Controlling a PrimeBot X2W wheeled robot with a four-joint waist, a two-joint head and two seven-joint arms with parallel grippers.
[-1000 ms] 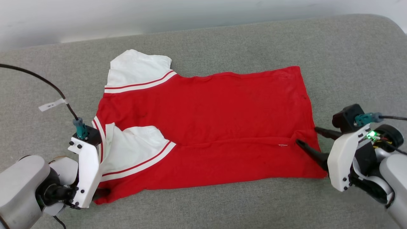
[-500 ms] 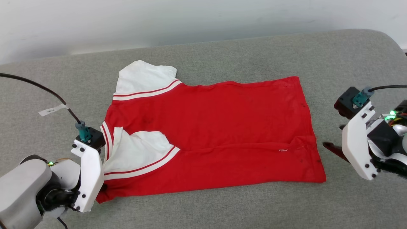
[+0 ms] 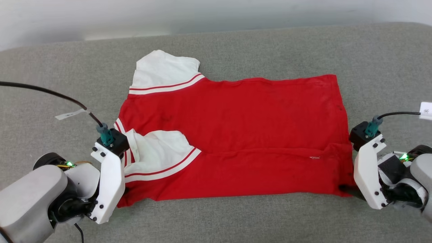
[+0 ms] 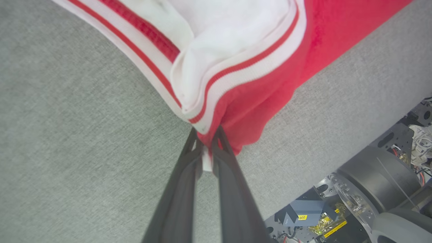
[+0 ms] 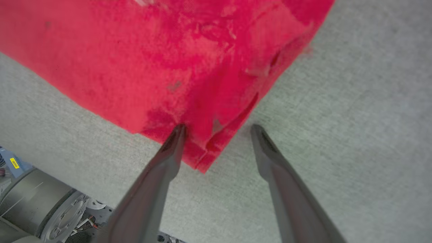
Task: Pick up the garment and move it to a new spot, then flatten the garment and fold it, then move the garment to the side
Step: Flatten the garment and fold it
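Note:
The garment (image 3: 236,135) lies spread on the grey cushion, red with white sleeves edged in red stripes. Its near strip and near sleeve (image 3: 158,152) are folded over onto the body, and no lettering shows. My left gripper (image 4: 206,143) is shut on the garment's near left corner, where red cloth (image 4: 256,111) and striped trim bunch between the fingers. My right gripper (image 5: 217,130) is open at the near right corner, with the layered red hem (image 5: 206,148) lying between its two fingers (image 5: 168,152).
The grey upholstered surface (image 3: 236,219) runs wide on all sides, with a pale wall (image 3: 202,13) behind it. Its near edge drops off to the robot's base (image 4: 371,189). A black cable with a white tag (image 3: 71,114) arcs over the left side.
The right gripper left the hem, drew off to the right, then came in low around the near right corner. The left gripper closed on the cloth. The head camera shifted.

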